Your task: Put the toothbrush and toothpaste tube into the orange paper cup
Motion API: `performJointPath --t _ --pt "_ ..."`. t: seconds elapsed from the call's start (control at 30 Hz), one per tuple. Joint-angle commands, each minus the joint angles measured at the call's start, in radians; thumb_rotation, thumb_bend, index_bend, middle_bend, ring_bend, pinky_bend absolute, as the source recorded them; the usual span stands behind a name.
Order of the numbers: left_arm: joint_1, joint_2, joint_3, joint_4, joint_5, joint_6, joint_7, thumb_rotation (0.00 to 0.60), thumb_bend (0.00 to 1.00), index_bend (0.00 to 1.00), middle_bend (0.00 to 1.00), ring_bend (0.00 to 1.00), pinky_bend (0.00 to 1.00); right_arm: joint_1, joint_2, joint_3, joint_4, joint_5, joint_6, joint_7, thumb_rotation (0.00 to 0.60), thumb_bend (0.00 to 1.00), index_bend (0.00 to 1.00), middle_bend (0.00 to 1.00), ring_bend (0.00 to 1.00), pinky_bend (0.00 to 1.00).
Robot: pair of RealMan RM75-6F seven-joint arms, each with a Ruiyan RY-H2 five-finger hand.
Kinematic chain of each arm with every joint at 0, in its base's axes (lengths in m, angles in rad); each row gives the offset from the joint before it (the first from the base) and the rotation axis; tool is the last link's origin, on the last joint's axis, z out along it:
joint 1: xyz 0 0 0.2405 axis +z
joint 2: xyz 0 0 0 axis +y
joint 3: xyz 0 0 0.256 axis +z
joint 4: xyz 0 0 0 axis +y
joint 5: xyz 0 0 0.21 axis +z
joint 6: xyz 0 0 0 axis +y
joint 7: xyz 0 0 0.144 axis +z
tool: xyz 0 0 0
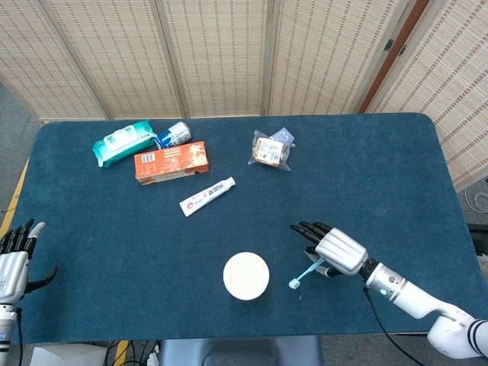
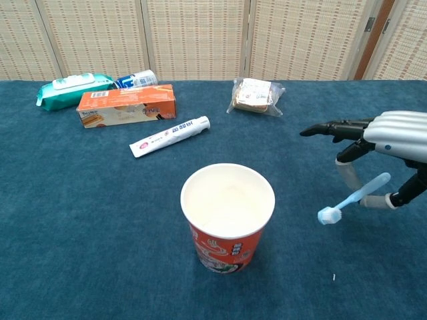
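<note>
1. Your right hand (image 2: 393, 143) has the toothbrush (image 2: 352, 199) pinched underneath it, up off the table. The other fingers (image 2: 330, 128) stick out straight toward the middle of the table. The brush is light blue, slanted, with the bristle end lowest and pointing toward the cup.
2. The orange paper cup (image 2: 227, 219) stands upright near the front edge, mouth open, white inside. The brush head hangs just to the right of it, roughly level with the rim, not touching and not over the opening.
3. From the head view the same right hand (image 1: 335, 250) sits right of the cup (image 1: 245, 275), with the brush tip (image 1: 293, 284) in between them.
4. The toothpaste tube (image 2: 169, 136) lies flat on the blue tabletop (image 2: 80, 220), well behind the cup and a bit left, cap end pointing to the right rear. Nothing is touching it.
5. Your left hand (image 1: 15, 255) is way off at the left edge of the table, holding nothing, fingers spread apart and pointing up. Only the head view catches it.
6. Back-row clutter: an orange carton (image 2: 126, 105), a green wet-wipes pack (image 2: 71, 89), a small blue-and-white can (image 2: 136, 81) on its side between those two, and a clear snack packet (image 2: 255, 95) further right.
</note>
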Motion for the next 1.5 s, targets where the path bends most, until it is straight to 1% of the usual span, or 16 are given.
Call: performJointPath --t 0.03,0.33,0.57,0.77,0.97,1.3,1.5 --pt "0.0 0.0 0.0 0.0 0.0 0.001 -0.001 0.6 0.27 0.05 0.01 0.0 0.0 0.0 0.034 0.012 -0.046 0.008 0.011 0.03 0.6 0.32 0.63 0.0 0.0 0.2" --pt "0.002 0.005 0.0 0.006 0.0 0.002 -0.018 0.6 0.27 0.05 0.01 0.0 0.0 0.009 0.093 0.045 -0.147 0.005 0.038 0.092 0.6 0.32 0.63 0.01 0.0 0.2" --pt "-0.002 0.01 0.0 0.015 0.001 -0.007 -0.028 0.6 0.27 0.05 0.01 0.0 0.0 0.019 0.088 0.085 -0.186 0.006 0.069 0.168 0.6 0.32 0.63 0.01 0.0 0.2" --pt "-0.001 0.019 0.0 0.018 -0.001 -0.008 -0.04 0.6 0.27 0.05 0.01 0.0 0.0 0.031 0.033 0.123 -0.179 0.007 0.092 0.233 0.6 0.32 0.63 0.01 0.0 0.2" --pt "0.002 0.021 0.002 0.025 -0.002 -0.009 -0.054 0.6 0.27 0.05 0.01 0.0 0.0 0.06 -0.028 0.147 -0.161 -0.008 0.088 0.28 0.6 0.32 0.63 0.01 0.0 0.2" --pt "0.011 0.026 0.003 0.042 -0.006 -0.007 -0.08 0.6 0.27 0.05 0.01 0.0 0.0 0.115 -0.115 0.171 -0.13 -0.02 0.064 0.361 0.6 0.32 0.63 0.01 0.0 0.2" --pt "0.017 0.034 0.004 0.049 -0.008 -0.006 -0.094 0.6 0.27 0.05 0.01 0.0 0.0 0.154 -0.195 0.179 -0.09 -0.028 0.055 0.436 0.6 0.32 0.63 0.01 0.0 0.2"
